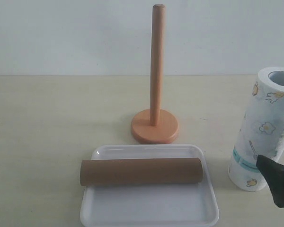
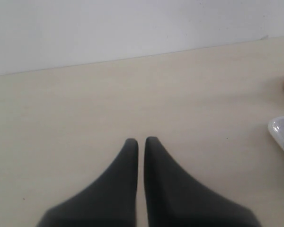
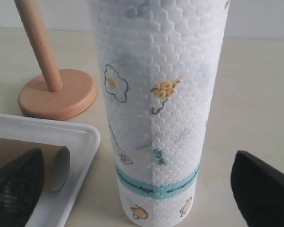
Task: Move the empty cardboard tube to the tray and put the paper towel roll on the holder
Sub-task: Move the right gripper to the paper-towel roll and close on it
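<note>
No words or numbers can be read. The paper towel roll has a teal band toward 6 o'clock with tiny marks, too small to read.

The holder is wood, smooth, with a satin sheen. The empty cardboard tube is brown cardboard, matt, with faint spiral seams. The tray is white plastic, glossy, with highlights along the rim. The paper towel roll is white paper, matt, embossed in a honeycomb pattern. The table is pale, smooth, matt. The left gripper is matt black. The right gripper has a finely dotted pad.
</note>
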